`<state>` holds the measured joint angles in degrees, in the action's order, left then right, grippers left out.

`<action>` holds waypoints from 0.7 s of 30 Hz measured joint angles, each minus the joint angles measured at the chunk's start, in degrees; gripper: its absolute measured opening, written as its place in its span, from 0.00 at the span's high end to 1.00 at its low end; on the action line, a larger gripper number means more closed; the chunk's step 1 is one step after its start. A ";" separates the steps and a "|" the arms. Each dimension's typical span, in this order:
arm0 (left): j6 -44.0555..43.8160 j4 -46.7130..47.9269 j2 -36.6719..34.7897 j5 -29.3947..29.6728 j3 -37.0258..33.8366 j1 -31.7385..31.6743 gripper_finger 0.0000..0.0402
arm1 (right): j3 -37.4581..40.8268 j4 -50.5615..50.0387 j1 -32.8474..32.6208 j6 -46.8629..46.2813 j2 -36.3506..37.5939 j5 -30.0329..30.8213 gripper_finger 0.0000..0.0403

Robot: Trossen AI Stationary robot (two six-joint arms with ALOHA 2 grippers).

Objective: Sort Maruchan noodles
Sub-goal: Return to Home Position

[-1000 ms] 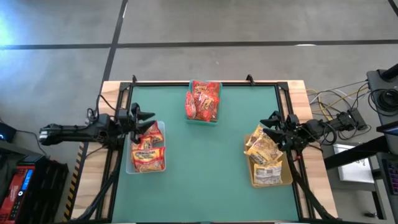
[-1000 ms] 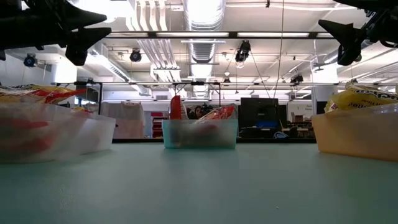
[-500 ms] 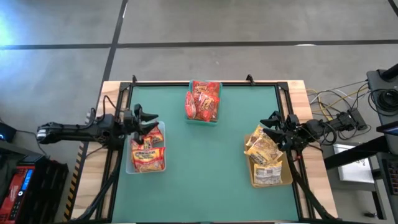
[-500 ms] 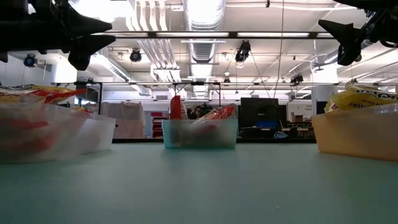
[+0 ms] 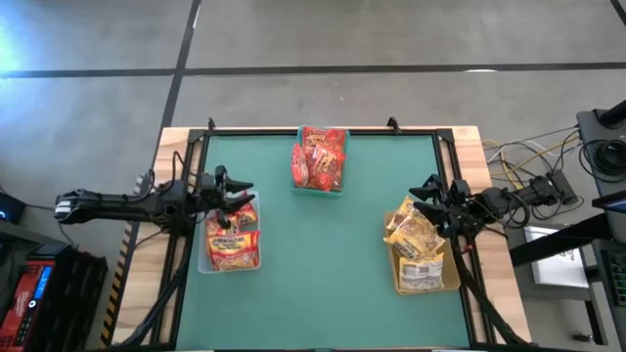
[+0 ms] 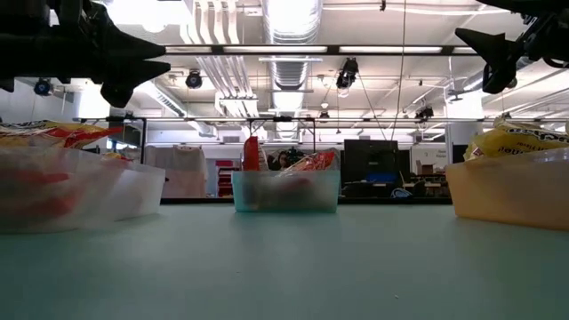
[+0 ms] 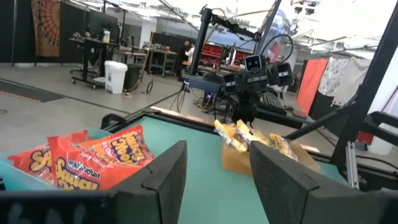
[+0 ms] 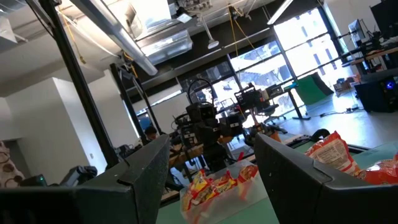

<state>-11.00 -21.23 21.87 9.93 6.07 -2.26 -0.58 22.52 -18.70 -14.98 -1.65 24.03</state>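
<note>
The noodle packets lie sorted in three bins. Red packets (image 5: 320, 159) fill the teal bin (image 5: 319, 189) at the far middle. Red-and-yellow packets (image 5: 233, 244) lie in the clear bin (image 5: 204, 262) on the left. Yellow packets (image 5: 415, 235) are heaped in the tan bin (image 5: 453, 282) on the right. My left gripper (image 5: 246, 194) hangs open above the far end of the clear bin, holding nothing. My right gripper (image 5: 423, 188) is open above the far end of the tan bin, well clear of the packets (image 6: 516, 140). Between the left wrist fingers (image 7: 163, 180) the table and the tan bin beyond are in view.
The green table top (image 5: 323, 274) lies bare between the three bins. A black frame rail (image 5: 323, 131) runs along the far edge, with wooden margins on both sides. Cables and equipment (image 5: 548, 186) sit off the table's right side.
My left gripper has moved a little toward the table's near edge and right, farther over the clear bin, staying open. My right gripper and all packets have kept still.
</note>
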 joint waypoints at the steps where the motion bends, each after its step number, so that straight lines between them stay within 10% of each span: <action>1: -0.01 -0.01 0.27 0.00 0.00 0.01 0.61 | 0.00 0.00 0.00 0.02 0.00 0.02 0.44; 21: 0.00 -0.01 5.42 0.00 0.00 0.00 0.61 | 0.00 0.00 -0.01 0.02 0.00 0.00 0.44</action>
<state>-11.00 -21.24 27.29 9.93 6.07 -2.26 -0.58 22.52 -18.70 -14.96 -1.65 24.03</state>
